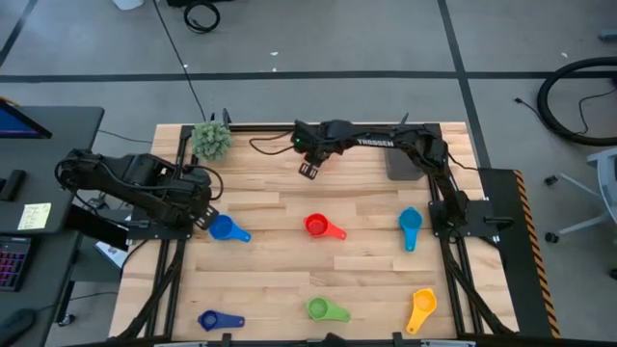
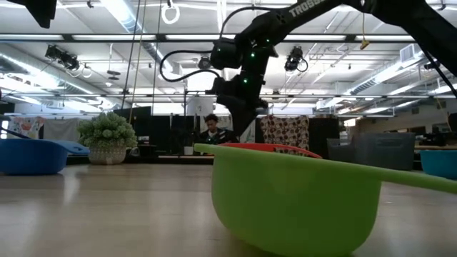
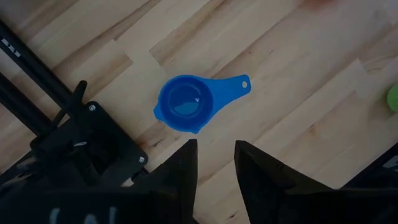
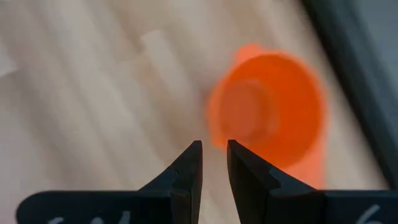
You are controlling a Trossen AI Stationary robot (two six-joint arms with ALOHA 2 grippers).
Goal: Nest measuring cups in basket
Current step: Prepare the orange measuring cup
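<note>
The right tool (image 1: 309,170) hangs near the desk's (image 1: 270,280) twelve o'clock edge, its fingers spread only narrowly with nothing between them and an orange measuring cup (image 4: 270,115) just beyond their tips in the wrist view. The left tool (image 1: 206,220) sits at the desk's nine o'clock side, likewise parted a little and empty, right beside the blue cup (image 1: 225,229). The other cups lie well apart: red (image 1: 321,227) near the centre, light blue (image 1: 410,226) at three o'clock, yellow (image 1: 420,307) at five, green (image 1: 323,309) at six, dark blue (image 1: 216,320) at seven, while the grey basket (image 1: 403,164) stands at one o'clock.
</note>
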